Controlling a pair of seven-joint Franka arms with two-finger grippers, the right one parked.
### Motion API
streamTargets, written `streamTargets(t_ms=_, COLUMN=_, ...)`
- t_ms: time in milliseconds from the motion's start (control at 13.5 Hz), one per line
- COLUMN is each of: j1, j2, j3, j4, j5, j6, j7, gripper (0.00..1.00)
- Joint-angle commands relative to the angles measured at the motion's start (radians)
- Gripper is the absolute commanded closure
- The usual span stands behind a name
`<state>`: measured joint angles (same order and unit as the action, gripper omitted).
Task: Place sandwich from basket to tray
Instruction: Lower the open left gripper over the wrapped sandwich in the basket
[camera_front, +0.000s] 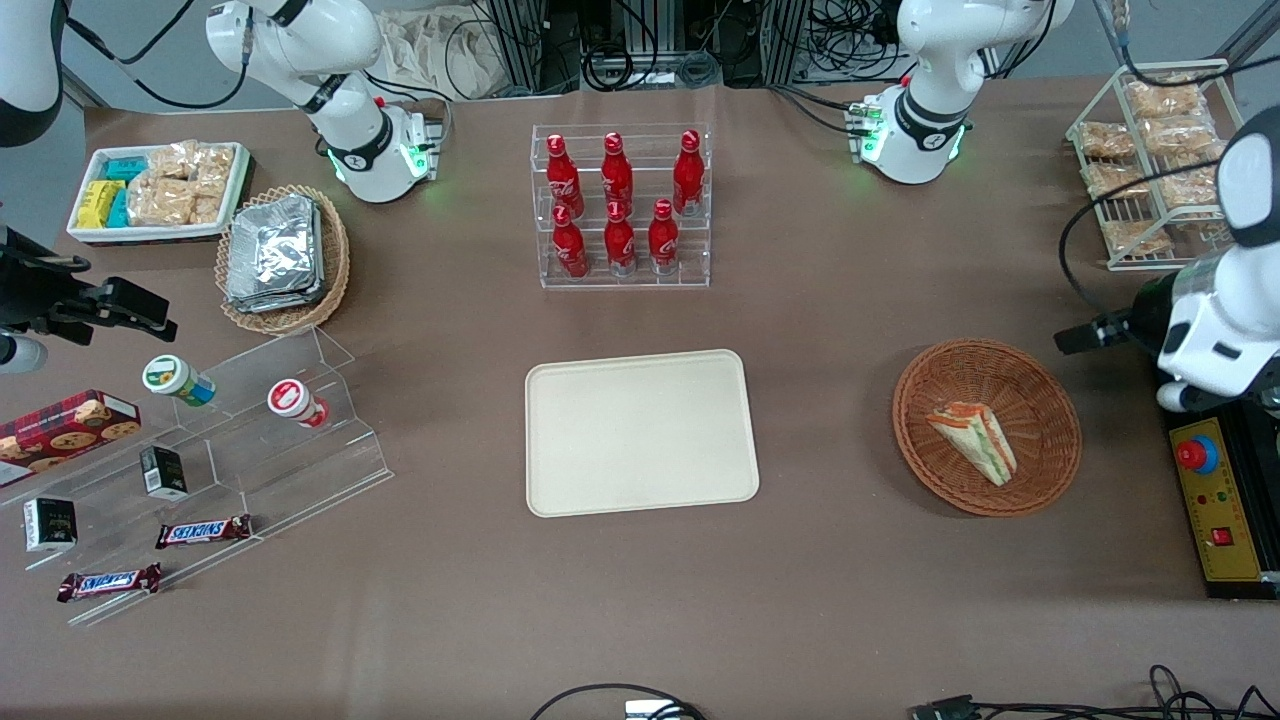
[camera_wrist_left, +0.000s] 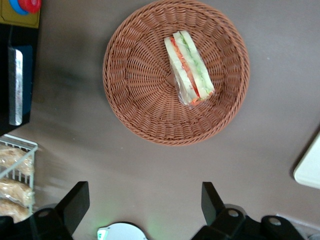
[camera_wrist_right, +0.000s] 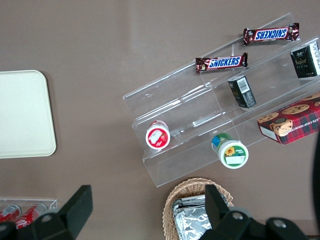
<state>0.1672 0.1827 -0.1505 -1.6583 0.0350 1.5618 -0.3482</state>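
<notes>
While the triangular wedge sandwich (camera_front: 973, 441) lies in its round reddish-brown wicker basket (camera_front: 1050, 400), the spread-fingered gripper (camera_wrist_left: 145, 200) hangs above (cream rectangular tray (camera_front: 640, 432) bare), nothing moved yet

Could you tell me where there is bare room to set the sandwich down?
The flat cream rectangular tray holds nothing. Brown tabletop is also bare between it and the round reddish-brown wicker basket, where the triangular wedge sandwich lies. It is crowded at the clear acrylic snack steps and red bottle rack. The open gripper hovers beside the basket.
</notes>
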Motion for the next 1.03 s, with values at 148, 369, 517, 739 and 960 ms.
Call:
streamTargets(t_ms=148, j1=-0.003, j2=0.138, j3=-0.008, j4=0.072, j5=-0.010, j6=0.023, j7=-0.213, gripper=0.01)
streamTargets(t_ms=369, j1=-0.002, j2=0.204, j3=-0.008, j4=0.069, j5=-0.007, j6=0.093, j7=-0.247, gripper=0.01)
streamTargets(t_ms=517, j1=-0.002, j2=0.247, j3=-0.008, j4=0.063, j5=-0.007, j6=0.161, j7=-0.250, gripper=0.01)
streamTargets(t_ms=739, j1=-0.002, j2=0.297, j3=-0.008, j4=0.061, j5=-0.009, j6=0.227, j7=-0.250, gripper=0.01)
streamTargets(t_ms=960, j1=-0.005, j2=0.345, j3=-0.008, j4=0.057, j5=-0.010, j6=0.302, j7=-0.256, gripper=0.01)
